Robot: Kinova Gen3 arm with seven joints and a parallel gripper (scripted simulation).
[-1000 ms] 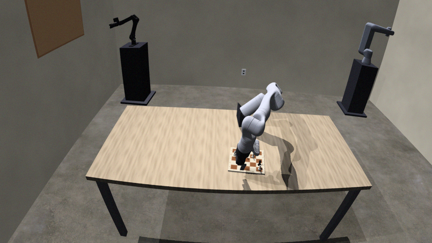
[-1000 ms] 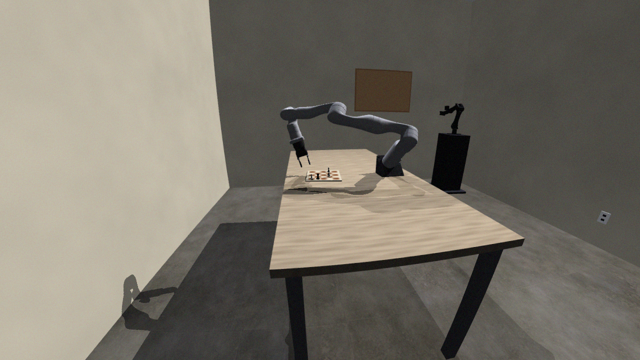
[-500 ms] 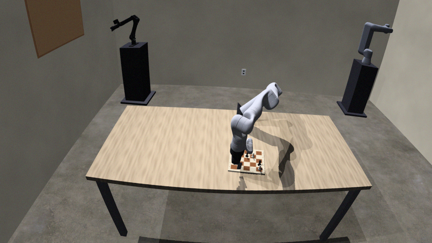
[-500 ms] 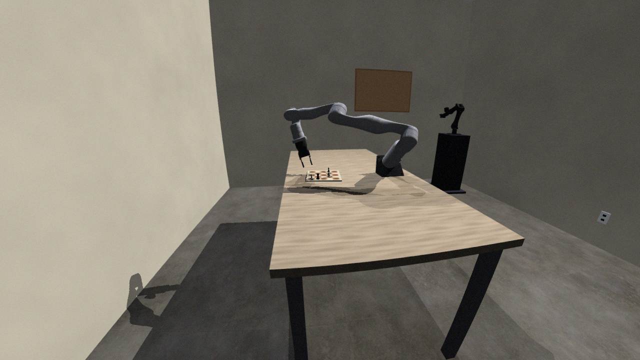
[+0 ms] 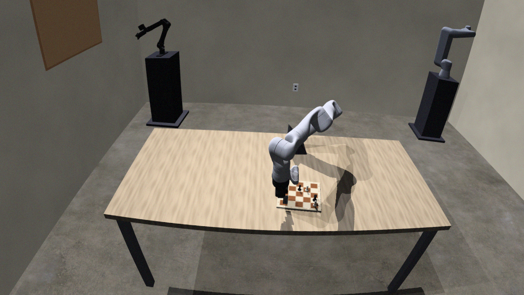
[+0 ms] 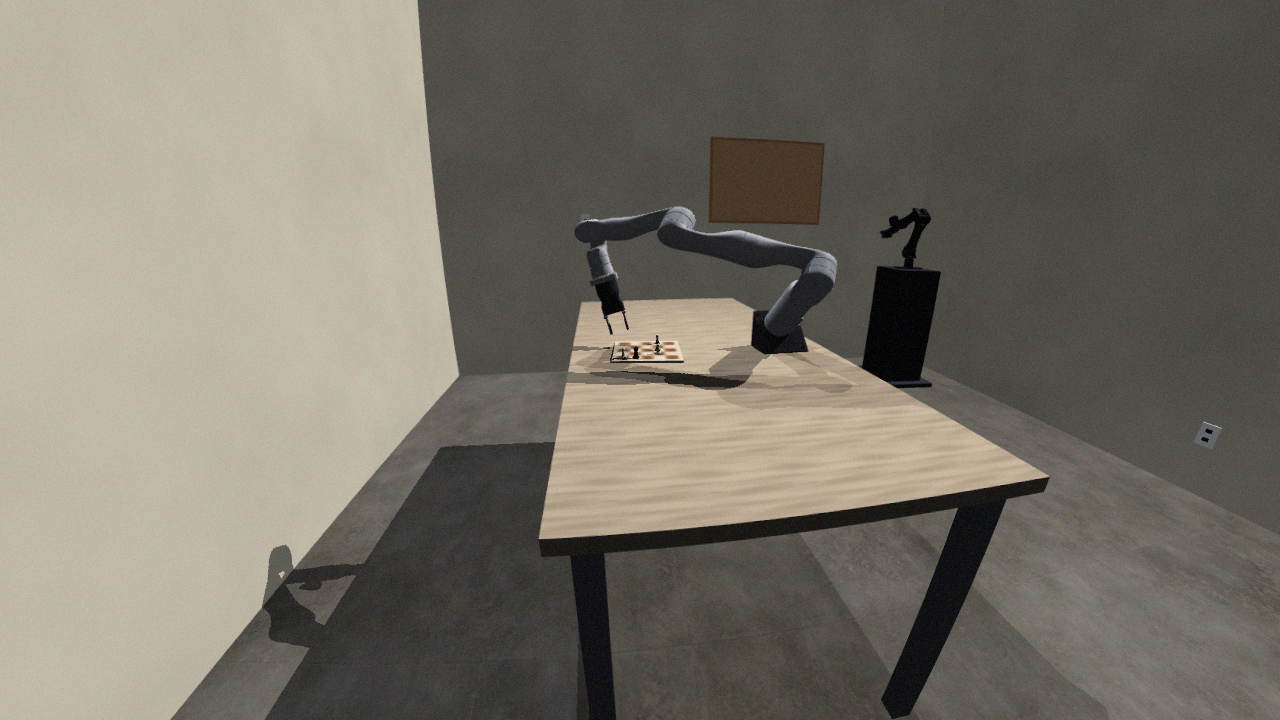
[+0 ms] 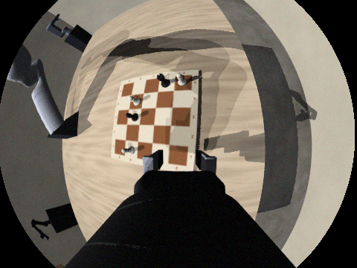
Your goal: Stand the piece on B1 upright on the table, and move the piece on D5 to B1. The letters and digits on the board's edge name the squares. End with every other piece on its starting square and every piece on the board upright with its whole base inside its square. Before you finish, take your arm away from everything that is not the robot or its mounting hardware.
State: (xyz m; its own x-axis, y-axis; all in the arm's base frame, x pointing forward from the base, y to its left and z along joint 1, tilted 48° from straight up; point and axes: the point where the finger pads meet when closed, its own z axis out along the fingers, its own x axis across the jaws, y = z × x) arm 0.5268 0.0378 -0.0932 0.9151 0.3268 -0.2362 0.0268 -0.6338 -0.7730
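Your gripper (image 7: 178, 161) hangs above the board's (image 7: 195, 119) near corner, jaws wide and empty; five pieces stand on squares. Square labels are unreadable, so B1's piece can't be picked out. Likely the approach step: next, centre over it and descend.

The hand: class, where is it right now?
In the top view the open hand hangs empty over the board's left edge, left of the pieces.

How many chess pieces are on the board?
5. Wrist view: black and pale at the far edge, pale and black down the left side, one pale by the gripper. None looks hidden.
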